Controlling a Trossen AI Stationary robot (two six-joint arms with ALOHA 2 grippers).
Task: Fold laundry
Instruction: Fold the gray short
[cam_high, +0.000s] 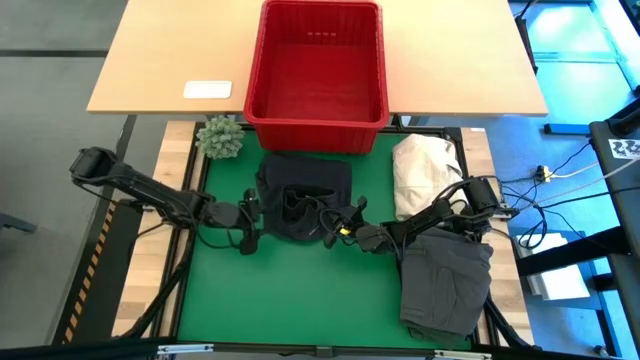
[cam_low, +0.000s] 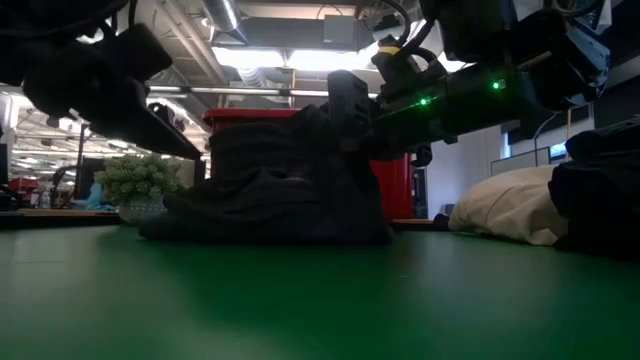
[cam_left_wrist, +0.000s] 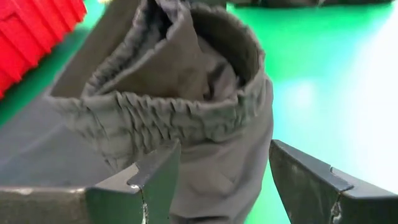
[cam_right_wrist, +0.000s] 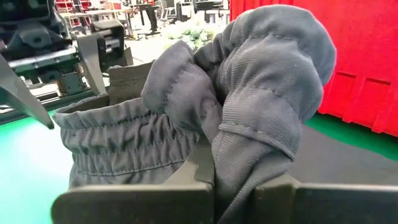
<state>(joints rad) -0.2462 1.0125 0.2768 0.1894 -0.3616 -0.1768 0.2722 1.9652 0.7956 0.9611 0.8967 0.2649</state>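
Observation:
A dark grey garment (cam_high: 300, 190) with an elastic waistband (cam_left_wrist: 168, 115) lies in a heap on the green mat in front of the red basket (cam_high: 318, 65). Its waistband end stands raised. My right gripper (cam_high: 326, 226) reaches in from the table's right and is shut on a bunch of that waistband. My left gripper (cam_left_wrist: 217, 186) comes from the table's left, open. Its two fingers stand on either side of the raised waistband's lower part; whether they touch the cloth I cannot tell. A second dark grey garment (cam_high: 445, 280) lies flat at the near right. My right gripper pinches a gathered fold of the waistband (cam_right_wrist: 233, 165) between its two fingers, several layers bunched together. The fingers come nearly level from the table's right. The held bunch (cam_low: 340, 105) stands lifted above the heap, while the rest of the garment rests on the mat.
A cream-white cloth heap (cam_high: 425, 168) lies at the far right beside my right arm. A small potted plant (cam_high: 220, 136) stands at the mat's far left corner. The green mat (cam_high: 290, 290) is bare toward the near edge.

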